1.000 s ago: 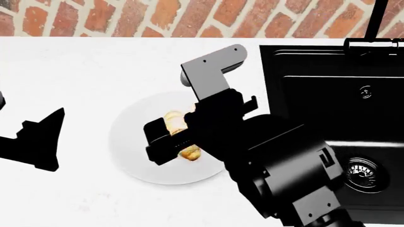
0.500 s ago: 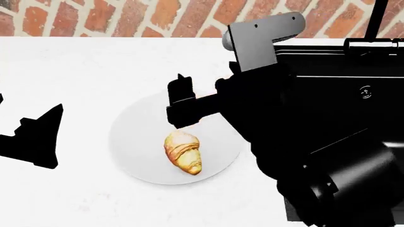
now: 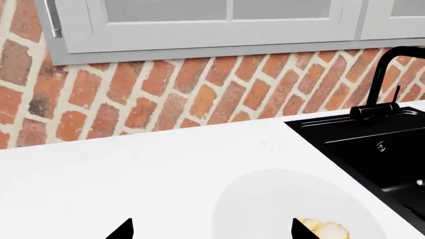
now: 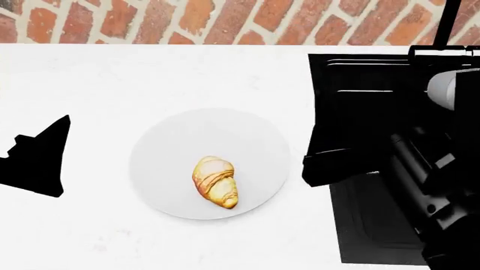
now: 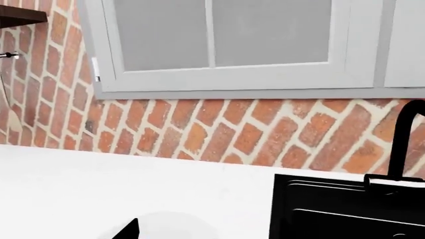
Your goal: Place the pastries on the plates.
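Right gripper [image 4: 330,166] has withdrawn toward the sink [image 4: 375,95], empty (jaw state unclear). Croissant [image 4: 216,181] rests on the white plate [image 4: 165,140]. Next: locate the doughnut.

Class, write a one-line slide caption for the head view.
Croissant lies on the white plate beside the black sink; both arms are off the plate.

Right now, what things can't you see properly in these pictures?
- Doughnut and wooden plate: in none of the views.
- Croissant: left wrist view's bottom edge cuts it off; whole only in the head view.
- White plate: barely a sliver in the right wrist view.
- Right gripper: a black mass in the head view; open or shut unclear.
- Left gripper: cut by the head view's edge.
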`<state>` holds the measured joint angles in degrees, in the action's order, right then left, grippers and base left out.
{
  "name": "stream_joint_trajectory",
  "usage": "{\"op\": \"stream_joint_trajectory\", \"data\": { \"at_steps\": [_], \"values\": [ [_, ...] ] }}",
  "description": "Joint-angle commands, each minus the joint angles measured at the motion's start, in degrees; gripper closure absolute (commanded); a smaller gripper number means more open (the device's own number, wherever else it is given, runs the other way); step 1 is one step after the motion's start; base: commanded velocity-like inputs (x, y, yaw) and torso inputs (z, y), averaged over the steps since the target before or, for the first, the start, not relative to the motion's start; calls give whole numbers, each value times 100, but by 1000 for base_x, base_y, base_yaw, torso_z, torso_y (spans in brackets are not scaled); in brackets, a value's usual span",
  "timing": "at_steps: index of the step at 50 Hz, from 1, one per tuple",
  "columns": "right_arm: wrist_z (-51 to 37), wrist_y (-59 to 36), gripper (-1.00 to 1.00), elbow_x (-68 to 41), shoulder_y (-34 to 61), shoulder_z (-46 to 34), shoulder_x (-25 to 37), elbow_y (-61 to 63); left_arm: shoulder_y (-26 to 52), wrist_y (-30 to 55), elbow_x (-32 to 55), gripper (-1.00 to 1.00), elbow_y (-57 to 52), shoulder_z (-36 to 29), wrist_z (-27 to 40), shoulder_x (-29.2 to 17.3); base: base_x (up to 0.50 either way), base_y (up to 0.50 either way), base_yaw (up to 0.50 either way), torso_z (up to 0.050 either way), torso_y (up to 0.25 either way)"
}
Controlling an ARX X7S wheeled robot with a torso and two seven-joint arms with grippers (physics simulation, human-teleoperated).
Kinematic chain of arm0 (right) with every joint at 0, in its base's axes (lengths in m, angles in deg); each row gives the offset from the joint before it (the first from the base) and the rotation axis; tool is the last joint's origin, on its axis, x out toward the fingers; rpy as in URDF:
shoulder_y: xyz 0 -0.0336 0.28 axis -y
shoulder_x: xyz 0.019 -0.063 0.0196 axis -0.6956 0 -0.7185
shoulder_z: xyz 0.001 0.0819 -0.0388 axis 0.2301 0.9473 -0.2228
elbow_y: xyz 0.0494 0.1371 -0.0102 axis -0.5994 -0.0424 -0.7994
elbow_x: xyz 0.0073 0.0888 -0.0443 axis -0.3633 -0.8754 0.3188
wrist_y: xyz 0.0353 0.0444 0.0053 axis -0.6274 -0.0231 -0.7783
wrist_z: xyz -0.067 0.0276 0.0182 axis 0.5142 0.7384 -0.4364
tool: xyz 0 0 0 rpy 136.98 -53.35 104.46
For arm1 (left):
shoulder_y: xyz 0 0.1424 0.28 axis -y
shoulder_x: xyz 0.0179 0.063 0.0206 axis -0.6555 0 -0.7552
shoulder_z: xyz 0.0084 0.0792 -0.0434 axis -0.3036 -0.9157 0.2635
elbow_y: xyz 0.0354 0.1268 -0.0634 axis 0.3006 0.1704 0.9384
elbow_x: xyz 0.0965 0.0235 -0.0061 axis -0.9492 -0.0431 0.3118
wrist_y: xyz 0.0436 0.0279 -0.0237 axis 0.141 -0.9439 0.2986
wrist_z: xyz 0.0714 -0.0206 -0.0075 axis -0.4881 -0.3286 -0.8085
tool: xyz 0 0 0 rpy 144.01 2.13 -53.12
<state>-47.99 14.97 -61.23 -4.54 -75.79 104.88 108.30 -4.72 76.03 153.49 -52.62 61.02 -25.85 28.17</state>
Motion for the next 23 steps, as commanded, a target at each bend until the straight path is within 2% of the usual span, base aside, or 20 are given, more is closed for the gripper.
{"op": "stream_joint_trajectory", "data": {
  "at_steps": [1,7,14,23],
  "values": [
    [-372,-403,-100,-833,-80,549,558,596,230,220,307,-100,-105,-82,102,-51,0,0,0,0,0],
    [-573,-553,-100,-901,656,284,477,279,869,444,864,-100,19,-139,673,259,0,0,0,0,0],
    [-866,-666,-100,-1156,1110,409,567,140,1515,676,1273,-100,226,-195,1008,282,0,0,0,0,0],
    [-1474,-1087,-100,-1803,2208,218,636,-81,2252,902,1884,-100,486,-275,1452,266,0,0,0,0,0]
  ]
}}
